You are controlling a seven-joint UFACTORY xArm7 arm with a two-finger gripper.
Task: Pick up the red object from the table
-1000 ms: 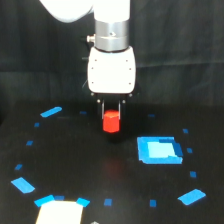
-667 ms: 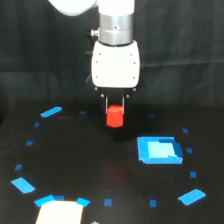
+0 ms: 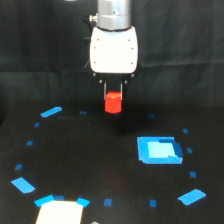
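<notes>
While raised clear of the black bench (image 3: 75, 160), fingers (image 3: 113, 96) clenched on red object (image 3: 113, 103), blue square patch (image 3: 159, 150) well apart below.

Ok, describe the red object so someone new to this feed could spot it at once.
Find the white arm housing at the top centre of the exterior view. Just below it, the dark end effector grips the red object, held above the black table. It is the only red thing; the marks around it are blue tape, including a large blue square patch.
</notes>
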